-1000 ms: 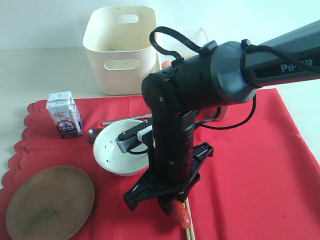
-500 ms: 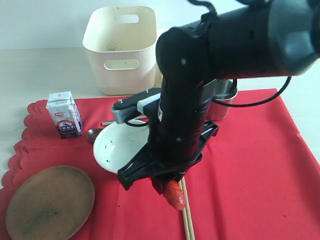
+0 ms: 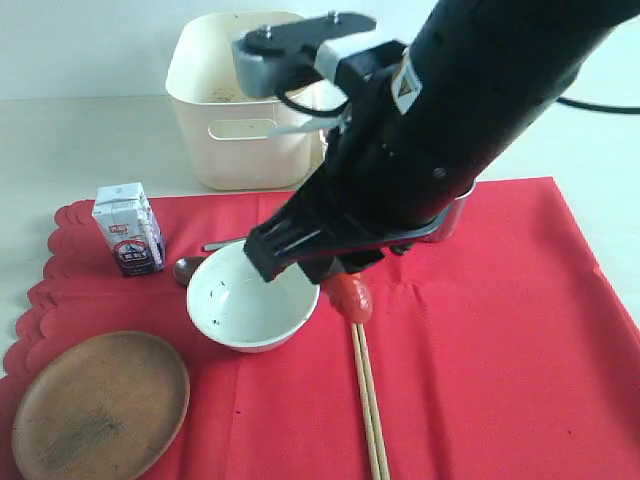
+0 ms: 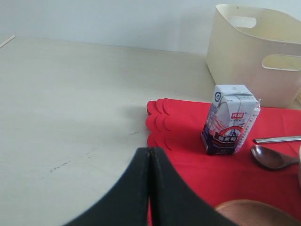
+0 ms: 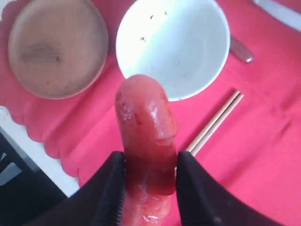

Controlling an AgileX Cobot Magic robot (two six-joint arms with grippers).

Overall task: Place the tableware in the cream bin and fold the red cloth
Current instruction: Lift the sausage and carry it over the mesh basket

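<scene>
Exterior view first: your right gripper [image 3: 344,284] hangs above the red cloth [image 3: 490,340], pinching a red toy sausage [image 3: 350,301] just beside the speckled bowl [image 3: 250,308]. The bowl sits on the cloth, empty. The wooden plate [image 3: 98,405] lies at the cloth's near scalloped corner. The milk carton [image 3: 128,228] stands upright by the scalloped edge. The dark spoon [image 3: 186,268] and steel knife [image 3: 224,244] lie between carton and bowl. The chopsticks [image 3: 367,405] lie side by side, running to the cloth's near edge. The steel cup [image 3: 456,215] peeks from behind the arm. The cream bin [image 3: 238,105] stands on the bare table [image 3: 80,140], just past the cloth's far edge.

Left wrist view now: your left gripper [image 4: 149,188] is pressed tight together, holding nothing, over the table [image 4: 70,103] by the scalloped edge of the cloth [image 4: 188,155]. Carton [image 4: 230,120], spoon [image 4: 270,157], knife [image 4: 280,139], plate [image 4: 254,214] and bin [image 4: 254,52] all show.

Right wrist view: the right gripper [image 5: 150,162] squeezes the sausage [image 5: 146,122] from both sides, its tip poking out. Below lie bowl [image 5: 174,47], plate [image 5: 56,47], chopsticks [image 5: 214,122], spoon [image 5: 241,51] and knife [image 5: 282,12] on the cloth [image 5: 254,155].
</scene>
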